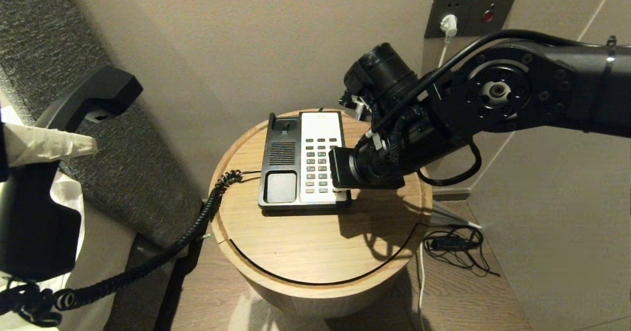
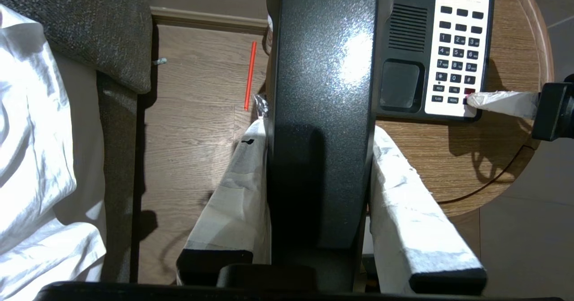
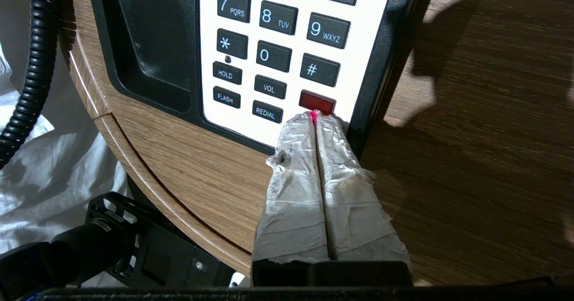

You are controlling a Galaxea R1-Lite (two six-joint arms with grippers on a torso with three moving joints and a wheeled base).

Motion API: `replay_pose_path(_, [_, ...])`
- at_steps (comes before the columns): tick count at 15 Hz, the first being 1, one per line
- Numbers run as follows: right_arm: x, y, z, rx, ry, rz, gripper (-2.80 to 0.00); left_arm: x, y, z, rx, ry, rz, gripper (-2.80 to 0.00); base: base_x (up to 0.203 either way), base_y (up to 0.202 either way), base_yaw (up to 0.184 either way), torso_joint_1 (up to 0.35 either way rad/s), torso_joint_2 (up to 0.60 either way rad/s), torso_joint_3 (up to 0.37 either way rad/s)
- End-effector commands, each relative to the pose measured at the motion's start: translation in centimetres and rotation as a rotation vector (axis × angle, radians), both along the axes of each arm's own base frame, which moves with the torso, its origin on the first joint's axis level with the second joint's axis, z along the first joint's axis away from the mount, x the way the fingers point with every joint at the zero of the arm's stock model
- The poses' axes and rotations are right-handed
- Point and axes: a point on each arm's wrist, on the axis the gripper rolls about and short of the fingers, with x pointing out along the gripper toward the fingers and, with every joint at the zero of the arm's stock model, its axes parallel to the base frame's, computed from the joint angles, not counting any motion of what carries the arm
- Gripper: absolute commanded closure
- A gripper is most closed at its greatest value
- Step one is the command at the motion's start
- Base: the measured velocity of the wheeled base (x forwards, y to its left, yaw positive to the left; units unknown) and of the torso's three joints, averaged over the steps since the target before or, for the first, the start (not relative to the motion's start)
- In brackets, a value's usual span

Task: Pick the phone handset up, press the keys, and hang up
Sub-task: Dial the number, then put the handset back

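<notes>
Now I'm on key-pressing: right gripper (image 3: 315, 120) fingers together, tips on the red key (image 3: 317, 102); left gripper (image 2: 318, 193) fingers clamped on the phone handset (image 2: 323, 90); hanging up comes next.

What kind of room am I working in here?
Probably a hotel bedroom. A corded desk phone with HOLD and REDIAL keys sits on a round wooden bedside table, white bed linen lies beside it, and a wall plate holds a socket and red button.
</notes>
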Motion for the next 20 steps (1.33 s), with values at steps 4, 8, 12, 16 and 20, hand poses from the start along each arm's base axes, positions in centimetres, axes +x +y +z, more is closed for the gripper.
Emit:
replay_pose_path(4, [-1.9,-1.8,3.9,0.068,-0.065,-0.002,0.0,0.0,0.0,-0.1,0.001,0.007,0.002,0.0,0.0,0.0,0.0,0.0,0.0,0.0])
replay_pose_path(8, [-4.5,-5.9,8.3,0.145,-0.137,-0.05,0.0,0.2,-0.2,-0.9,0.016,0.028,0.002,0.0,0.0,0.0,0.0,0.0,0.0,0.0])
replay_pose_path(12, [-7.7,-12.7,12.6,0.23,-0.199,-0.21,0.0,1.0,-0.7,-2.2,0.019,0.028,0.008,0.0,0.0,0.0,0.0,0.0,0.0,0.0])
replay_pose_path(16, [-14.1,-20.5,13.9,0.27,-0.266,-0.414,0.0,4.6,-3.5,-3.0,0.008,-0.114,-0.028,0.0,0.0,0.0,0.0,0.0,0.0,0.0])
replay_pose_path(20, [-21.2,-24.9,9.7,0.273,-0.267,-0.574,0.0,7.8,-6.9,-3.4,0.091,-0.184,-0.065,0.0,0.0,0.0,0.0,0.0,0.0,0.0])
